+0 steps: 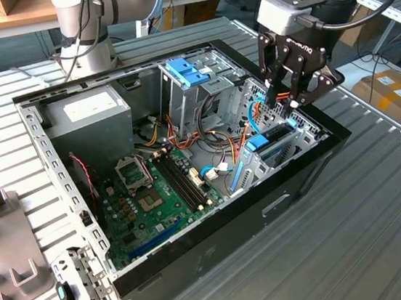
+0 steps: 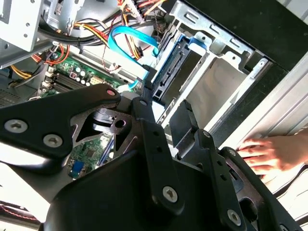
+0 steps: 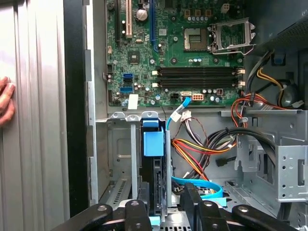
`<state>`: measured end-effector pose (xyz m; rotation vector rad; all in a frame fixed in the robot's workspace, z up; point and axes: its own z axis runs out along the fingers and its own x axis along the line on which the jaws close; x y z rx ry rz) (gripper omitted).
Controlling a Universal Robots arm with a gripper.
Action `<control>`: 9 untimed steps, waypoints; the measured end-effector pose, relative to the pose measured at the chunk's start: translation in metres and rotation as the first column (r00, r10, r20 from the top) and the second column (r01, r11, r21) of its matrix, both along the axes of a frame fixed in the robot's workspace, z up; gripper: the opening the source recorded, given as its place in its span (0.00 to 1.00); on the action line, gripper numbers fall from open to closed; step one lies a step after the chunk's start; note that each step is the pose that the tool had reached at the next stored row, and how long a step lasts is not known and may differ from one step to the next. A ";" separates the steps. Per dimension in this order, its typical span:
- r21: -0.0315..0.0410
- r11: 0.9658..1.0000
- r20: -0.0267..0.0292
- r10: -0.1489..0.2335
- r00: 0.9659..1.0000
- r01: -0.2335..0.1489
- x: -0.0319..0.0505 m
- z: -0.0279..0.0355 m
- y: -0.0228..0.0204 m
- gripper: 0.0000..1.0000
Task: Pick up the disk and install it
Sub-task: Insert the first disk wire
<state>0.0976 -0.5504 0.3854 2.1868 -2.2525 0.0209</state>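
The disk (image 3: 156, 178) stands on edge in the drive bay at the corner of the open computer case (image 1: 217, 228). Its dark casing carries a blue tab on top. In the exterior view that blue tab of the disk (image 1: 258, 143) sits low in the bay at the case's right end. My gripper (image 1: 287, 99) hangs just above it, open. In the first wrist view my gripper (image 3: 167, 202) straddles the disk's upper edge, with one finger (image 3: 144, 197) close beside it and the other finger (image 3: 191, 199) a gap away. The second wrist view has my gripper (image 2: 166, 113) over the disk (image 2: 171, 77).
Motherboard (image 1: 154, 192), grey power supply (image 1: 89, 109) and a metal cage with a blue top (image 1: 187, 71) fill the case, with loose cables (image 3: 202, 149) beside the bay. A person's hand (image 2: 269, 154) rests on the table outside the case wall. Grey fixtures (image 1: 4, 218) lie at the exterior view's left.
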 end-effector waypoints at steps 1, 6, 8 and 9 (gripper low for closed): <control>0.000 1.000 0.000 0.000 1.000 0.000 0.0022 0.0002 0.0005 0.42; 0.000 1.000 0.000 0.000 1.000 0.000 0.0030 0.0053 0.0008 0.42; 0.000 1.000 0.000 0.000 1.000 0.000 0.0032 0.0063 0.0010 0.42; 0.000 1.000 0.000 0.000 1.000 0.000 0.0033 0.0064 0.0017 0.42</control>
